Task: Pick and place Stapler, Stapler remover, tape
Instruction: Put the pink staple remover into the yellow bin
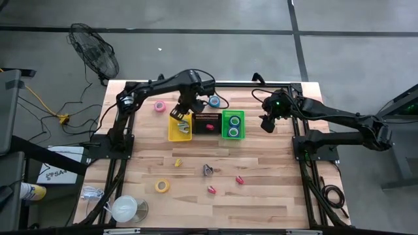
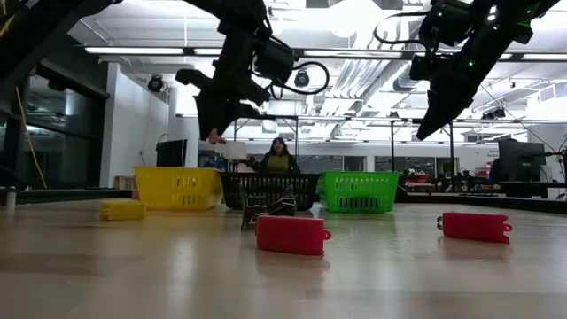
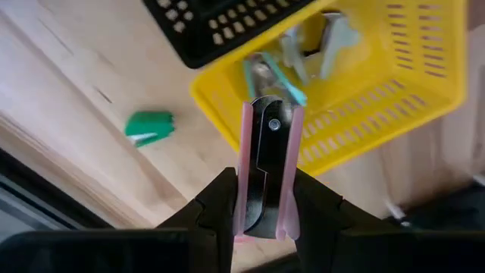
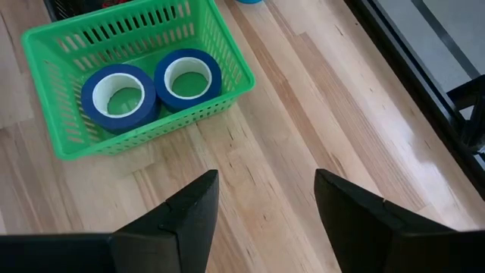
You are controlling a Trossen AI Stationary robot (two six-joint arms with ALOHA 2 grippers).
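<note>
Lettering is scarce here: we read only a few dark characters on a white sheet on the floor left of the table, too small to make out, and no brand shows on any object. We see the left gripper raised over the yellow bin, its fingers pinching a black stapler remover upright between them; two more removers already lie inside that bin. The black bin sits in the middle of the row, and the green bin on its right holds two blue tape rolls side by side. The right gripper hovers just right of the green bin, fingers half open with nothing between them. On the near half of the table we find a yellow tape roll, a small yellow stapler, a dark stapler remover and two red staplers, all well apart from each other with bare wood between. A pink tape roll lies behind the yellow bin to its left, and a blue tape roll behind the black bin, near the far edge. The right front quarter of the table is open wood. A large white roll sits at the front left corner.
</note>
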